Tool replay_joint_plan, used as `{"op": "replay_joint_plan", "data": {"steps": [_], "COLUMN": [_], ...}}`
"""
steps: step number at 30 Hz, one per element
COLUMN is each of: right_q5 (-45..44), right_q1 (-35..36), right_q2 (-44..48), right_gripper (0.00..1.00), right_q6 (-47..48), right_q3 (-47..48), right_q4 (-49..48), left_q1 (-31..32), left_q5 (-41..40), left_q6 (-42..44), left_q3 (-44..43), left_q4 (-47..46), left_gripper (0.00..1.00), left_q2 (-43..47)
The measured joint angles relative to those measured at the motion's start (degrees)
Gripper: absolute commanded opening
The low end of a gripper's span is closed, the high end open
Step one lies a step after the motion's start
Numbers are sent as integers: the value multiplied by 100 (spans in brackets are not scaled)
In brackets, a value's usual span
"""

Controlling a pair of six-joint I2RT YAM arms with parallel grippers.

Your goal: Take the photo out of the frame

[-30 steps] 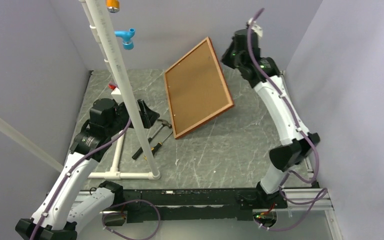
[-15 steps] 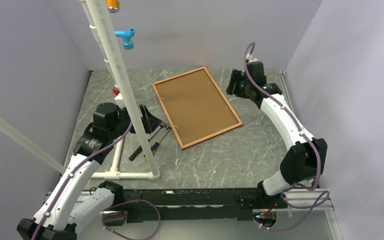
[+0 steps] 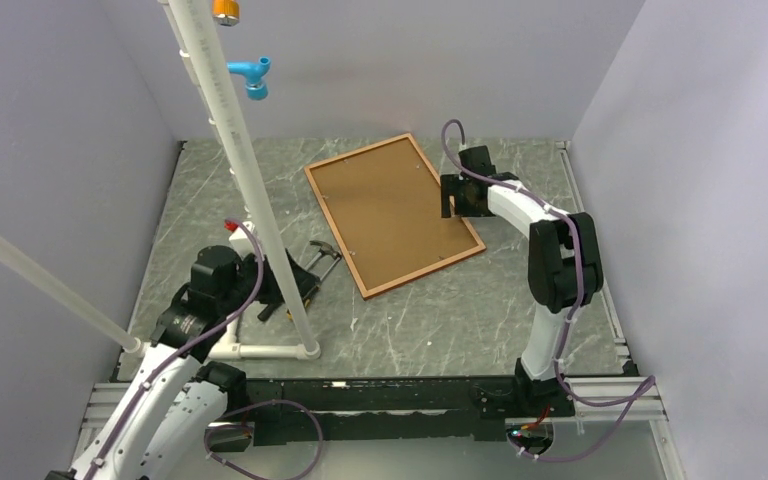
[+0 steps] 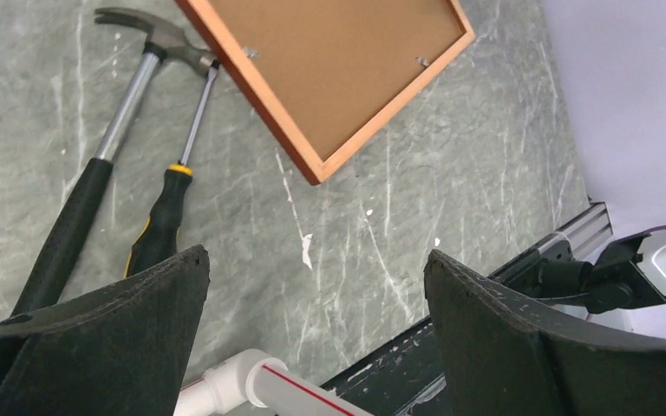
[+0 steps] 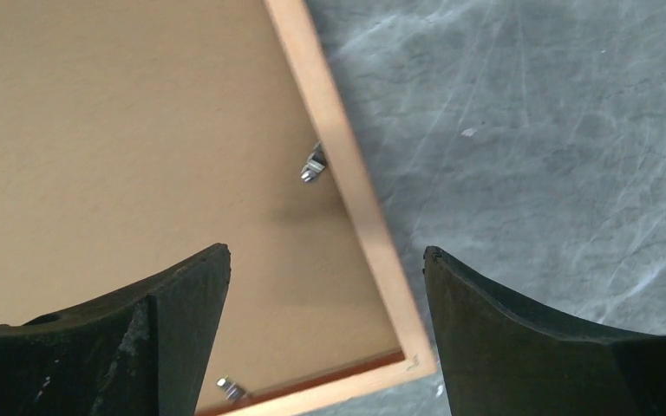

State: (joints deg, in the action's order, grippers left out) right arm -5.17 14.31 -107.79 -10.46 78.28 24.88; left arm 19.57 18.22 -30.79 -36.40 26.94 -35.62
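The right gripper point(image 5: 325, 260) hung with jaws apart over an edge of the frame point(image 5: 347, 182). The frame lay face-down on the table point(image 5: 529, 130), leaving the photo point(image 5: 121, 130) backing-up with its clips point(image 5: 313, 165) exposed, likely for access. The left gripper point(image 4: 312, 260), also spread, hovered near the hammer point(image 4: 126, 104).

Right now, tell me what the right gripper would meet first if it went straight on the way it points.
The right gripper would most likely meet the orange rail of the frame, which runs between its open jaws, beside the brown backing of the photo. Its height above them is unclear.
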Motion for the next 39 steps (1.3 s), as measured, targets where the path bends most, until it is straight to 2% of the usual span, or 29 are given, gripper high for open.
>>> {"op": "replay_joint_plan", "data": {"steps": [5,9,13,16,21,27,30,39], "right_q5": [-101,-122,-70,-114,-385,-544,-638,-892], "right_q1": [-177,-203,-203,-199,-199,-184,-155,-160], "right_q2": [-348,-341,-162,-15,157,636,909,1755], "right_gripper": [67,56,54,49,27,21,13,5], "right_q6": [37,-7,-131,-236,-455,-614,-708,-1436], "right_q3": [101,-164,-627,-909,-1215,-1781,-2065,-2868], "right_q4": [15,-94,-361,-586,-848,-839,-728,-271], "left_q1": [-39,-42,-42,-48,-52,-52,-59,-63], "left_q5": [-122,-142,-153,-160,-168,-190,-208,-199], "left_q6": [-184,-219,-280,-297,-308,-289,-260,-155], "left_q3": [299,328,328,328,328,326,273,107], "left_q4": [149,260,354,396,466,560,645,807], "left_gripper": [96,96,96,96,97,97,97,97], "left_q2": [463,737,879,885,951,997,964,927]}}
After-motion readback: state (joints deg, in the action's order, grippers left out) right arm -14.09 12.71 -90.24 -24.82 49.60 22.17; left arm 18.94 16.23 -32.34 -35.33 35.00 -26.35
